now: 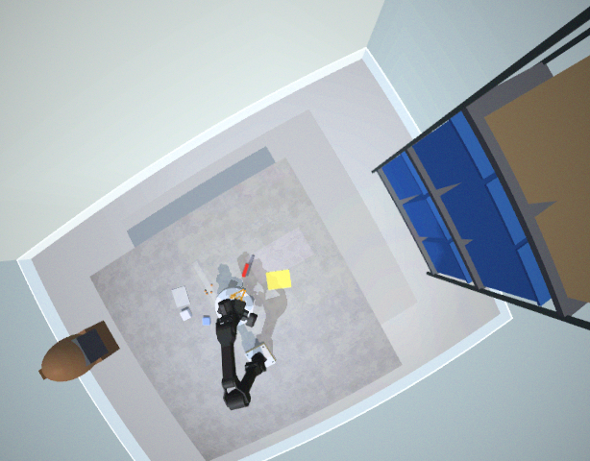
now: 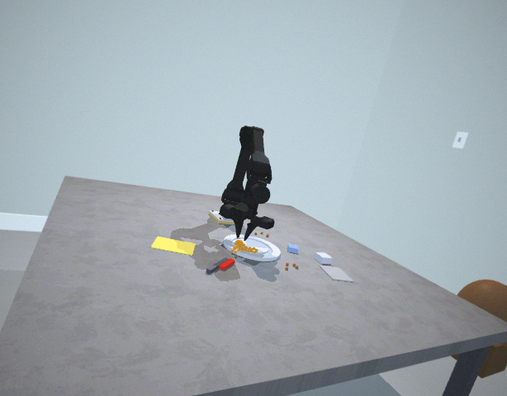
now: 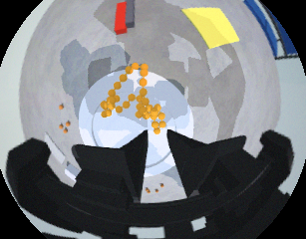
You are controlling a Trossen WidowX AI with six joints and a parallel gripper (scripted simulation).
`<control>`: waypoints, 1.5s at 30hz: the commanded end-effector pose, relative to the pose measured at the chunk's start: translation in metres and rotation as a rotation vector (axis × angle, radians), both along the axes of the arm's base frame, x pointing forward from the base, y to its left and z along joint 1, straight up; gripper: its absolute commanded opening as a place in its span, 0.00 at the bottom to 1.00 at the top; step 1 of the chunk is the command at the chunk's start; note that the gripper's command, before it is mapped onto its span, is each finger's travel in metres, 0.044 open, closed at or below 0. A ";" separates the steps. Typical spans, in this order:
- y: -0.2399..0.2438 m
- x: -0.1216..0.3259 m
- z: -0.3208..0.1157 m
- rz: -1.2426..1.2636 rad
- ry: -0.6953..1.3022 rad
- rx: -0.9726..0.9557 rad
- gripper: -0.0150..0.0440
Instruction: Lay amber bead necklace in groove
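Note:
The amber bead necklace point(image 1: 233, 296) point(image 2: 241, 247) point(image 3: 143, 102) lies bunched and looped over the far part of the round white bead board point(image 2: 274, 256) point(image 3: 85, 121). In the wrist view one narrow loop reaches past the board's far rim, and two clumps lie on the board to the left and right. My gripper point(image 2: 242, 238) point(image 3: 156, 132) is partly open, with a narrow gap between its fingertips. The tips are over the board, just beside the near end of the right clump. No beads show held between them. Whether the tips touch the beads I cannot tell.
A red block point(image 1: 245, 270) point(image 2: 226, 264) point(image 3: 121, 18) and dark bar lie beyond the board. A yellow sheet point(image 1: 278, 279) point(image 2: 173, 246) point(image 3: 212, 26) lies to one side. Opposite are loose beads, a blue block point(image 1: 206, 320) point(image 2: 292, 248), a white block point(image 2: 323, 257) and a grey tile point(image 2: 337, 273).

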State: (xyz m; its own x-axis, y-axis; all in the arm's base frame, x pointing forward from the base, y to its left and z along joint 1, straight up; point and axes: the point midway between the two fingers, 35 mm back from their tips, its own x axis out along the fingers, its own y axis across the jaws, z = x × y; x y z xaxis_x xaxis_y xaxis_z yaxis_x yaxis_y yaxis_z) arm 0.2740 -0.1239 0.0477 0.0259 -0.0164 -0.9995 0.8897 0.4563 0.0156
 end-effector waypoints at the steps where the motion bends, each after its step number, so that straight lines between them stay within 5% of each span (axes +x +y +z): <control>1: 0.000 0.000 -0.008 0.005 0.003 0.004 0.46; 6: 0.001 0.000 -0.010 0.005 0.003 0.004 0.46; 11: 0.000 -0.001 -0.008 0.002 0.003 0.001 0.25; 45: 0.000 -0.001 -0.008 0.002 0.003 0.001 0.25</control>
